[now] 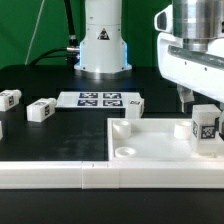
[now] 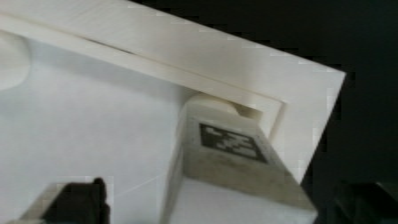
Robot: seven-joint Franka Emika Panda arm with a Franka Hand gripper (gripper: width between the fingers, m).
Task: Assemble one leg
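Note:
A leg (image 1: 205,125), a white block with a marker tag on its face, stands upright at a corner socket of the flat white panel (image 1: 160,142) on the exterior view's right. My gripper (image 1: 198,100) hangs just above it, open, with one dark finger (image 1: 185,97) showing. In the wrist view the leg (image 2: 231,150) lies between my fingers (image 2: 80,200), with a gap beside it, and its far end meets the panel's corner (image 2: 107,110). The gripper (image 2: 214,205) holds nothing.
Three more legs (image 1: 40,110) lie on the black table at the exterior view's left, and another (image 1: 131,108) lies behind the panel. The marker board (image 1: 98,100) lies before the robot base (image 1: 102,45). A long white rail (image 1: 90,176) runs along the front.

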